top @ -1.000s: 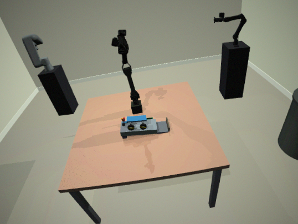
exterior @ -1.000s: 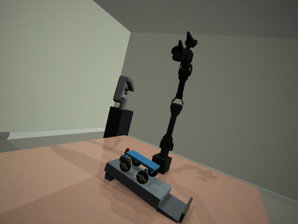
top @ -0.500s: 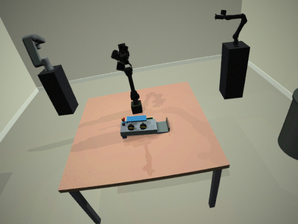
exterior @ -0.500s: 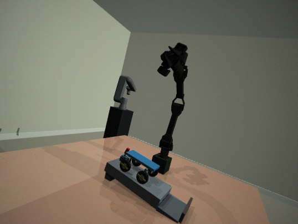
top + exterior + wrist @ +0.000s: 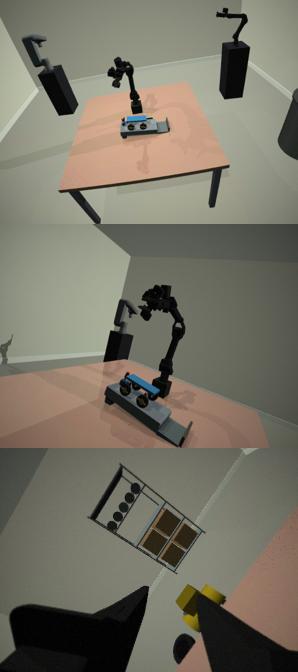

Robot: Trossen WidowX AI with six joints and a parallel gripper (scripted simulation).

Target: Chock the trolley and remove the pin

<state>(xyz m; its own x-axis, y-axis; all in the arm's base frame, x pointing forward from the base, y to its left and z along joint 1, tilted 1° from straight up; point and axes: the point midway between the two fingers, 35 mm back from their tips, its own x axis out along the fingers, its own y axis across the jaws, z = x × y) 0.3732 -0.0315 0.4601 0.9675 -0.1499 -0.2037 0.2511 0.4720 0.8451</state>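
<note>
The trolley, with a blue deck and black wheels, stands on the grey ramp. The red-headed stop pin stands at its uphill end. A tiny orange-yellow spot shows beside the pin head in the top view; I cannot tell whether it is the chock. No chock shows at the visible near wheels. A green edge of the tray shows behind the ramp, mostly hidden. My gripper is partly open and empty, high above the table and away from the trolley.
An upright plate stands at the ramp's low end. Two other arms stand on black pedestals beyond the table. The wrist view shows a wall rack and a yellow object in the background, partly behind the right finger.
</note>
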